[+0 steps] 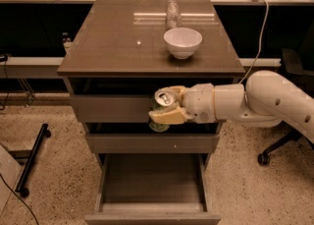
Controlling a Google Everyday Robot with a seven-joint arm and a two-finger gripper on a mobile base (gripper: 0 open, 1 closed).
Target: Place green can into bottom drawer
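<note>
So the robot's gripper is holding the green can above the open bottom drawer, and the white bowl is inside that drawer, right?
Not quite. The white bowl sits on the cabinet top, not in the drawer; the camera view shows it. The rest is right: the gripper holds the green can above the open bottom drawer.
</note>
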